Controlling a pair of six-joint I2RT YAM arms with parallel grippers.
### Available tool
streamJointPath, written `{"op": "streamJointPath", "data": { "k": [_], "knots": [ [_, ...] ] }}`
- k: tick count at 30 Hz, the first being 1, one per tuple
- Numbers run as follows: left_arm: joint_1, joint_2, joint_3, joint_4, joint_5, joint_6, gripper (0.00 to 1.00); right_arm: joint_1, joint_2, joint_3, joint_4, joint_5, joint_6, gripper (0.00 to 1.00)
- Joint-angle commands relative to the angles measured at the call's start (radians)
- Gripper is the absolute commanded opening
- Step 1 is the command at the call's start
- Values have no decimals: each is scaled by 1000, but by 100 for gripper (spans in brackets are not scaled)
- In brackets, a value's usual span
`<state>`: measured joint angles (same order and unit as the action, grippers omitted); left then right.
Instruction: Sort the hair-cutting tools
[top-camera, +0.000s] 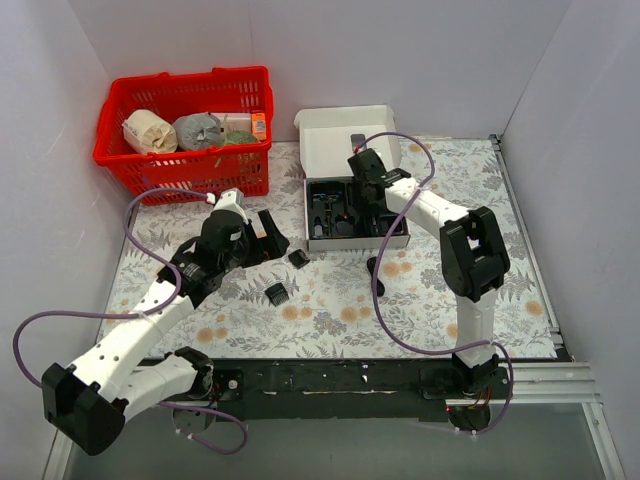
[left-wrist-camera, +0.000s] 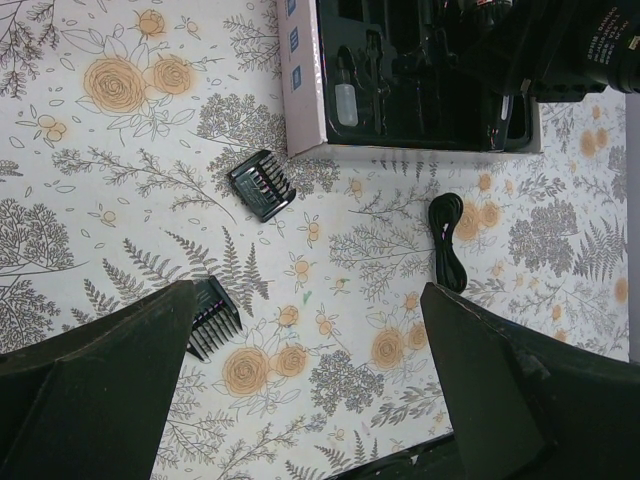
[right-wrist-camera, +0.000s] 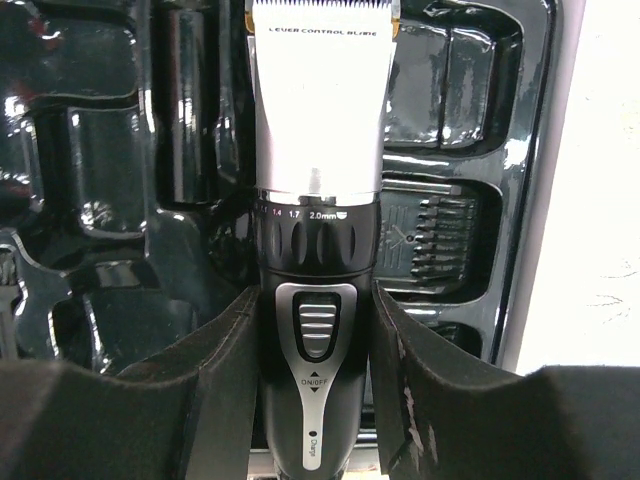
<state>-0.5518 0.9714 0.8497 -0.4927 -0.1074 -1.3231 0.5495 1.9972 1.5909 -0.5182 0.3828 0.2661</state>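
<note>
The slim black hair clipper (right-wrist-camera: 318, 250) with its silvery head is clamped between my right gripper's (right-wrist-camera: 318, 340) fingers, over the black tray (right-wrist-camera: 90, 200) of the kit box (top-camera: 345, 140). A comb attachment (right-wrist-camera: 430, 245) lies in a tray slot to its right. In the top view my right gripper (top-camera: 362, 178) hangs over the tray. My left gripper (left-wrist-camera: 310, 400) is open above the flowered cloth with nothing between its fingers. One black comb attachment (left-wrist-camera: 262, 184) lies near the box's corner. A second comb attachment (left-wrist-camera: 212, 315) sits by my left finger, and a coiled black cord (left-wrist-camera: 447, 240) lies to the right.
A red basket (top-camera: 180, 165) with rolls and packets stands at the back left. The box's lid (top-camera: 345, 135) stands open behind the tray. Grey walls close in the left, back and right. Purple cables loop over the cloth (top-camera: 330, 310).
</note>
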Motion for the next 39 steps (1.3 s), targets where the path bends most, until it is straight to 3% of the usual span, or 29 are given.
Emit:
{"op": "streamJointPath", "data": {
  "k": [1,19,20,23,39],
  "knots": [
    [-2,4,20,8,0,15,98,-20,12,1,87,4,2,1],
    [-3,9,37,2,-9,16,98,-28,63,18,98,-56,30,1],
    [-3,9,37,2,-9,16,98,-28,60,18,98,-56,30,14],
    [-2,3,35,-3,-9,15,98,-28,52,23,90,-48,32,32],
    [-3,-23,48,-9,2,5,98,-14,-29,141,-43,4,4,62]
  ]
}}
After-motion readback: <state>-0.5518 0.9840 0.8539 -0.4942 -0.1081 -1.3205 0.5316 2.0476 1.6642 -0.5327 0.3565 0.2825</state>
